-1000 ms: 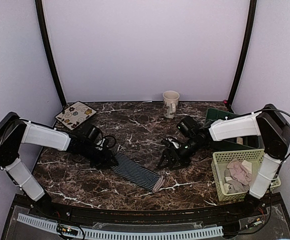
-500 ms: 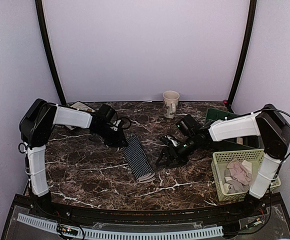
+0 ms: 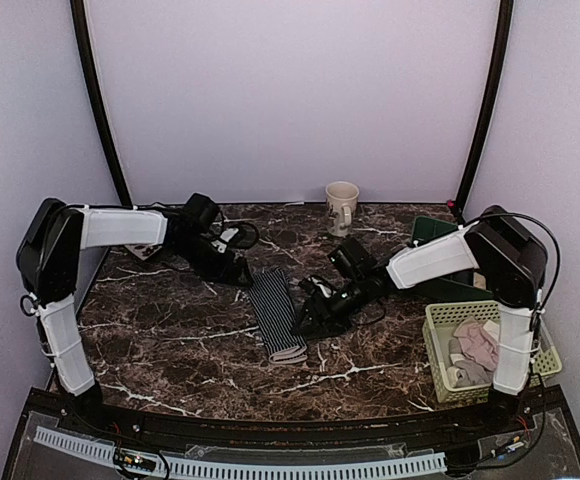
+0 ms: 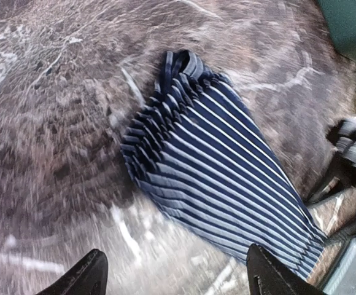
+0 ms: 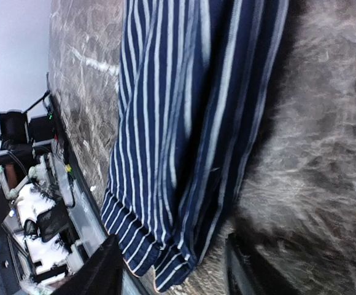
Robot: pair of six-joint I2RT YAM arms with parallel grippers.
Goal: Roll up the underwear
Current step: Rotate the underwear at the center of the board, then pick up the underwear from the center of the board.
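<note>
Left gripper (image 4: 175, 265) and right gripper (image 5: 172, 249) have fingers apart, empty; a skewed grab may unfold the striped underwear (image 3: 277, 314) at centre.

The striped underwear (image 5: 184, 92) runs off the right wrist view's top edge.

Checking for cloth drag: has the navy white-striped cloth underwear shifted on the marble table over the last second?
Yes. The navy white-striped cloth underwear swung from a diagonal to nearly front-to-back, and its far end is now nearer the beige ceramic mug.
</note>
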